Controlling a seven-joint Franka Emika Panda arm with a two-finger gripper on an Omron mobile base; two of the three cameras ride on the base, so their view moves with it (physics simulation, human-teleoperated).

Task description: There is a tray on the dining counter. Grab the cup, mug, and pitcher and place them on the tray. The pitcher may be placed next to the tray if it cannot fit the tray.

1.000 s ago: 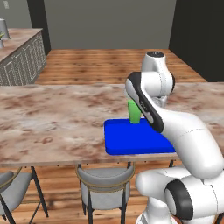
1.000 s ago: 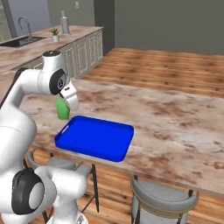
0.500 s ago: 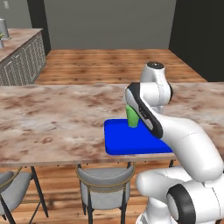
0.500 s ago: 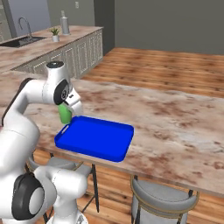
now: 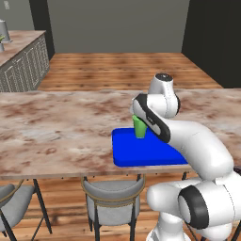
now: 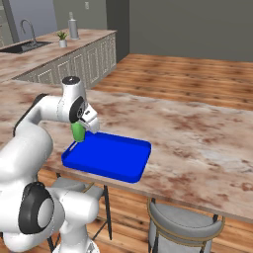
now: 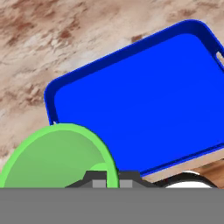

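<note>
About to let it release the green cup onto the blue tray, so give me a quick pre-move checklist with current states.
1. Small green tapered cup in the gripper: ok, fingertips straddle its rim.
2. Cup upright: ok.
3. Cup over the flat bright blue tray: ok, near one end.
4. Tray floor free of other vessels: ok.
5. Cup bottom touching the tray: cannot tell.
6. Tray fully on the marbled dining counter: ok, at the near edge.

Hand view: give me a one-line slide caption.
Gripper carrying the small green tapered cup over a corner of the flat bright blue tray on the marbled dining counter.
</note>
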